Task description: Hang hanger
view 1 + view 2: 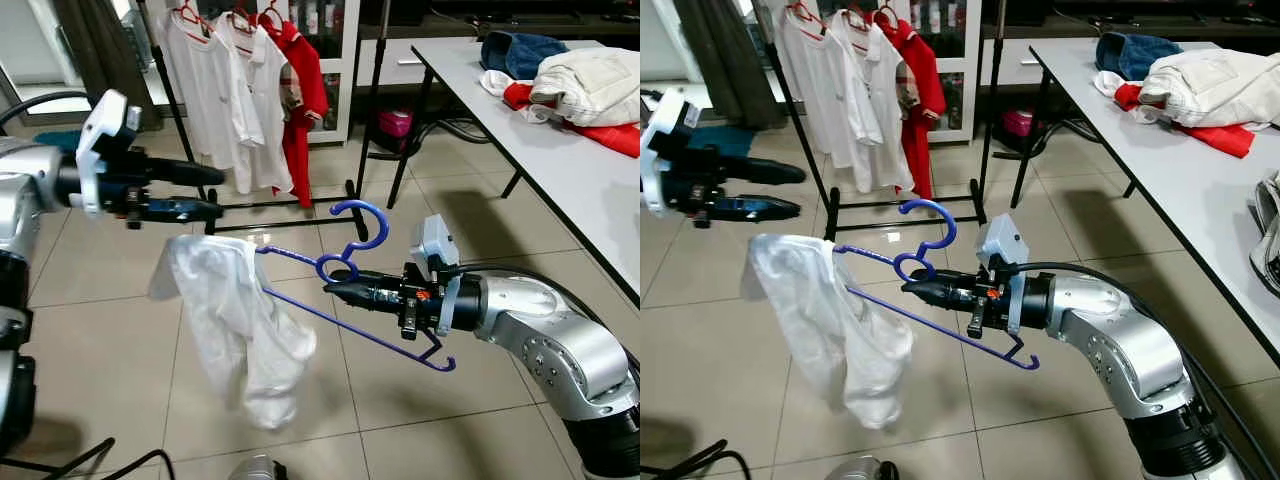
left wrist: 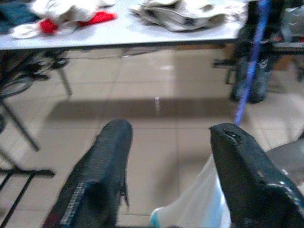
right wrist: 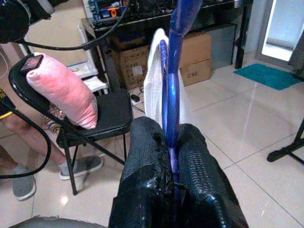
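Note:
A blue hanger [image 1: 352, 245] with a white garment [image 1: 235, 320] draped over its left end hangs in mid-air over the tiled floor. My right gripper [image 1: 335, 286] is shut on the blue hanger just below its hook; the wrist view shows both fingers [image 3: 147, 161] pressed on the blue bar [image 3: 170, 95]. My left gripper [image 1: 210, 193] stands open just above the garment's upper edge, apart from it, and a corner of the white cloth [image 2: 199, 204] shows between its fingers [image 2: 102, 166]. A black clothes rack [image 1: 215, 110] with white and red shirts stands behind.
A long white table [image 1: 560, 150] with piled clothes runs along the right. A pink cushion rests on a black folding chair [image 3: 95, 114] beside a person, with cardboard boxes behind. Cables lie on the floor near my feet.

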You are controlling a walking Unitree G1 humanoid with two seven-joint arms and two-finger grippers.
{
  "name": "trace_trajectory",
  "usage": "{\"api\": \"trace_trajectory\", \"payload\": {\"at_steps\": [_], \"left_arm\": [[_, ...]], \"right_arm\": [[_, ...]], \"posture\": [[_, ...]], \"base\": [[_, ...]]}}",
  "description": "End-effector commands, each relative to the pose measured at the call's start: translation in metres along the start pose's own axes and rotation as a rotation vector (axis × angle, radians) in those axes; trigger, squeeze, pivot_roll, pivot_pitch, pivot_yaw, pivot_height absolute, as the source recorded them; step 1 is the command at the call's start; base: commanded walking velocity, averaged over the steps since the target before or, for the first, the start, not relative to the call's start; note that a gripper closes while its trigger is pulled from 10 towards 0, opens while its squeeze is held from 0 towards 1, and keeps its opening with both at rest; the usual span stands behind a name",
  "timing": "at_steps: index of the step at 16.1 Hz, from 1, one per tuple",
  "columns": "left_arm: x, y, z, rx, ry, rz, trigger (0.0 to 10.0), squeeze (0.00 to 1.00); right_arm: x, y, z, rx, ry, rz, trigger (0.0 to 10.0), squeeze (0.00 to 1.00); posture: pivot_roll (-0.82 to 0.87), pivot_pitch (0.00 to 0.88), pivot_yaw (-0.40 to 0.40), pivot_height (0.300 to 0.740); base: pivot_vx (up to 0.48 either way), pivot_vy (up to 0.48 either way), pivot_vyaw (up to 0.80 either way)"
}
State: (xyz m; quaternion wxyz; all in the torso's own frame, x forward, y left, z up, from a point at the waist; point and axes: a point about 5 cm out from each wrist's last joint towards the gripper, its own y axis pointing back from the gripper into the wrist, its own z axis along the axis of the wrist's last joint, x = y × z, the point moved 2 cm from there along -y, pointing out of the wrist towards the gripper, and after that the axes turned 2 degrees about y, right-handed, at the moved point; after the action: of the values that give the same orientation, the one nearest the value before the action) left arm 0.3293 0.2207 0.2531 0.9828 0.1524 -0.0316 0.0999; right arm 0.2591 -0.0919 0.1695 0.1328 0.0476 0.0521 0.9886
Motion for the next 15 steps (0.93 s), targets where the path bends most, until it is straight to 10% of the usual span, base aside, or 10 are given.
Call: {"api": "trace_trajectory", "payload": {"at_steps": [1, 2, 11, 12, 13, 15], "left_arm": [[-0.006, -0.008, -0.006, 0.045, 0.0, -0.053, 10.0, 0.45], [-0.008, -0.01, -0.008, 0.051, 0.009, -0.067, 10.0, 0.0], [-0.016, -0.005, -0.036, 0.214, 0.04, -0.099, 10.0, 0.0], [-0.016, -0.004, -0.038, 0.222, 0.042, -0.098, 9.1, 0.0], [-0.016, -0.002, -0.041, 0.238, 0.045, -0.1, 4.4, 0.0], [-0.016, -0.002, -0.046, 0.267, 0.044, -0.106, 0.0, 0.0]], "right_arm": [[0.0, -0.004, 0.01, -0.021, 0.046, 0.025, 10.0, 0.0], [0.0, -0.005, 0.01, -0.022, 0.049, 0.027, 10.0, 0.0], [0.002, -0.009, 0.011, -0.019, 0.082, 0.081, 10.0, 0.0], [0.002, -0.009, 0.011, -0.019, 0.083, 0.085, 10.0, 0.0], [0.002, -0.01, 0.011, -0.019, 0.084, 0.094, 10.0, 0.0], [0.003, -0.011, 0.012, -0.021, 0.088, 0.106, 10.0, 0.0]], "posture": [[-0.04, 0.0, 0.072, 0.74], [-0.04, 0.0, 0.069, 0.74], [-0.03, 0.0, 0.058, 0.74], [-0.03, 0.0, 0.057, 0.74], [-0.03, 0.0, 0.06, 0.74], [-0.03, 0.0, 0.066, 0.74]], "base": [[0.0, 0.0, 0.0], [0.0, 0.0, 0.0], [0.0, 0.0, 0.0], [0.0, 0.0, 0.0], [0.0, 0.0, 0.0], [0.0, 0.0, 0.0]]}}
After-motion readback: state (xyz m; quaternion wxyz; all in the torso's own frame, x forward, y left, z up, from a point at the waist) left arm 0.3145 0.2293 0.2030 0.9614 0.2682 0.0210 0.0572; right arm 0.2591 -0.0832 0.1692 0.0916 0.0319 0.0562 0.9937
